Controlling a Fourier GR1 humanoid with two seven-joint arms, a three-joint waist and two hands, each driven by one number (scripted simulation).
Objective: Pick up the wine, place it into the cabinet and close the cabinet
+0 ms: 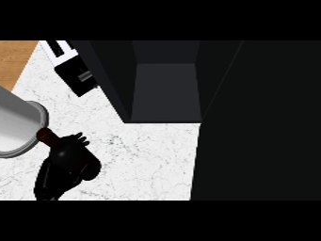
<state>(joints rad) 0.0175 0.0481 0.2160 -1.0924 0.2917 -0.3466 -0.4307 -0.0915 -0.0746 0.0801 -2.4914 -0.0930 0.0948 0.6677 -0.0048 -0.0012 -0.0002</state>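
At the counter's (149,155) left side, the left hand (76,157) curled round the dark wine bottle (52,139), so the pickup looked in hand, the next move being a carry rightward into the open cabinet (166,84).

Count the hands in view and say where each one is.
1. The left hand is at the lower left over the white counter, curled round the wine beside the grey cylinder. The right hand does not show.

Open cabinet (166,89) (door (263,122) swung wide) fronts bare counter (149,155).
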